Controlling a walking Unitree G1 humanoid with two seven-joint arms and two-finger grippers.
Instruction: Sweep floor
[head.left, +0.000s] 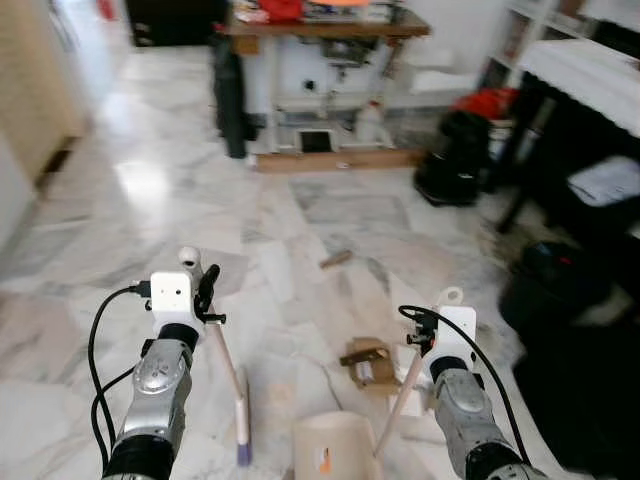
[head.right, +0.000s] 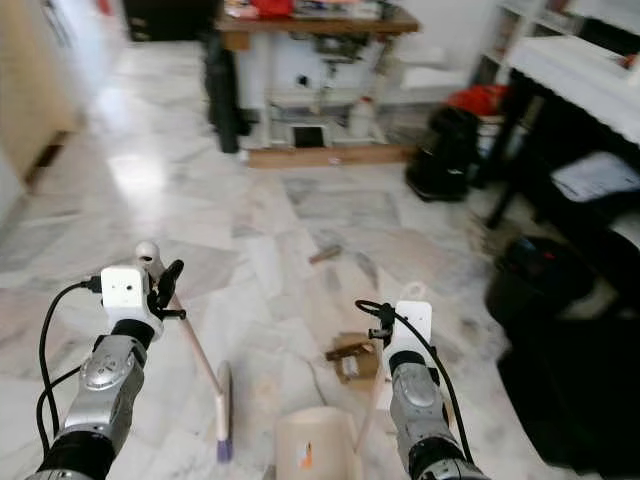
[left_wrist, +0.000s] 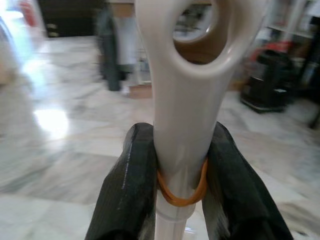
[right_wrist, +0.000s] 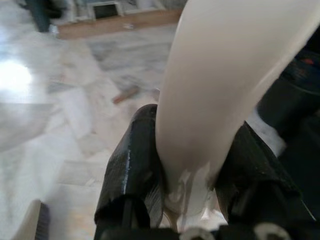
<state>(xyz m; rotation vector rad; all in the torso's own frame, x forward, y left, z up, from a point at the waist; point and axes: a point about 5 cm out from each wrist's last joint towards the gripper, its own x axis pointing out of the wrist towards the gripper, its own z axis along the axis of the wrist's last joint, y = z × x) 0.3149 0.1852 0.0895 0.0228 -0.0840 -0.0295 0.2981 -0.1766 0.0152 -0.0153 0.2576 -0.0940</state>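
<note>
Nearest the lens, in the left wrist view, two black fingers (left_wrist: 132, 200) are clamped tight on the cream broom handle (left_wrist: 182, 125), an orange rubber band (left_wrist: 180, 197) looped round it just at the grip and the hang-hole above. The right wrist view gives the same story: the right gripper (right_wrist: 192, 175) is closed firmly on the dustpan handle (right_wrist: 225, 85).

Pull back to the head views. The left gripper (head.left: 205, 290) holds the broom up near its top end, the stick slanting down to the bristles (head.left: 242, 425) on the marble floor (head.left: 150, 190). The right gripper (head.left: 428, 335) angles its handle down to the cream dustpan (head.left: 335, 445) at the robot's feet.

The rubbish: a crumpled bit of cardboard (head.left: 368, 362) just beyond the pan, and a small brown scrap (head.left: 336, 259) farther out.

By the look of it, the bristles want to reach past the cardboard and draw it back in short strokes, pan lip flat to the floor.

The wrist views prove the grips; the head views alone show bristles and pan together.
</note>
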